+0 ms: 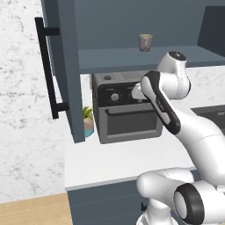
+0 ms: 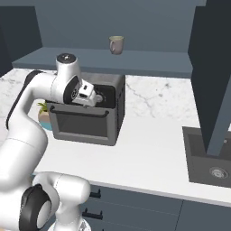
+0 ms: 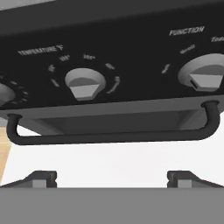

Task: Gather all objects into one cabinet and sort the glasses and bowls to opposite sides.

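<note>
Fingers (image 3: pixel 112 178): the two small dark tips stand as wide apart as they go, nothing between them, touching nothing. In the hand view they point straight at the black control panel of the dark grey countertop toaster oven (image 1: pixel 127 107), its grey temperature knob (image 3: pixel 85 83) and function knob (image 3: pixel 204 78) just above, the black bar door handle (image 3: pixel 111 133) running crosswise just beyond the tips.

Key relation: the small pinkish-beige mug with a handle sits upright on the shelf of the dark slate-blue wall cabinet (image 1: pixel 132 57), above the oven and well above the fingers. So the target lies up and a bit further back from the hand, not ahead of it. Cup's long axis is vertical; a side-on approach looks the natural one, w/ the wrist lifted first.

Cabinet's tall door (image 1: pixel 66 66) w/ the long black vertical bar handle (image 1: pixel 47 70) stands swung open at the left of the left base view, so shelf access looks free. In the right base view the cup (image 2: pixel 116 44) is the lone item on the shelf, roughly mid-span.

White table (image 1: pixel 127 160) carries the oven and a small green plant in a teal pot (image 1: pixel 88 121) just left of it. Any other mugs and bowl: can't place them from here.

Judgement: gathering barely begun; next move prob. needs the arm to rise clear of the oven front before reaching for anything.
</note>
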Robot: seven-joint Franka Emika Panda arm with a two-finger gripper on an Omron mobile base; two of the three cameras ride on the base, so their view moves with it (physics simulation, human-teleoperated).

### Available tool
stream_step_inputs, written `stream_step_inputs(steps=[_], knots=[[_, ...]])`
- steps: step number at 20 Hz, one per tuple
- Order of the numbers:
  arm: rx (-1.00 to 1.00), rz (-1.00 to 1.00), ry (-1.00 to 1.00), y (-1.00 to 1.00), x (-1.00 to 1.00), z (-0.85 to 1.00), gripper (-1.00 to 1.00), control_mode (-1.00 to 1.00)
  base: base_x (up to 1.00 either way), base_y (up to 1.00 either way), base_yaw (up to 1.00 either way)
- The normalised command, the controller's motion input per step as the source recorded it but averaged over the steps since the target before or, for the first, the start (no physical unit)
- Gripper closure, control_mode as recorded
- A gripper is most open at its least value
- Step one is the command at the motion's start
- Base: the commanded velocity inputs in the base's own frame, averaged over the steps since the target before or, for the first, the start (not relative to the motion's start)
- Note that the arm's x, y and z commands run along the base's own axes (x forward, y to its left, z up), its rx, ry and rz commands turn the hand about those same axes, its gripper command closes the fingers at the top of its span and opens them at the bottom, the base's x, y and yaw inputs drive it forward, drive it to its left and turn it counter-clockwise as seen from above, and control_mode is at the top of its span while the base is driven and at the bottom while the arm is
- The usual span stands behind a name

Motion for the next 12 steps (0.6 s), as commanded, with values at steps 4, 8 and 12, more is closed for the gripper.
stream_step_inputs(steps=[4, 8, 12], knots=[[-0.14, 0.04, -0.48, 0.00, -0.27, 0.89, -1.00, -1.00, 0.00, 0.00, 0.00], [-0.17, 0.04, -0.51, 0.00, -0.10, 0.93, -1.00, -1.00, 0.00, 0.00, 0.00], [0.00, 0.00, -0.05, 0.00, 0.00, 0.03, -1.00, -1.00, 0.00, 0.00, 0.00]])
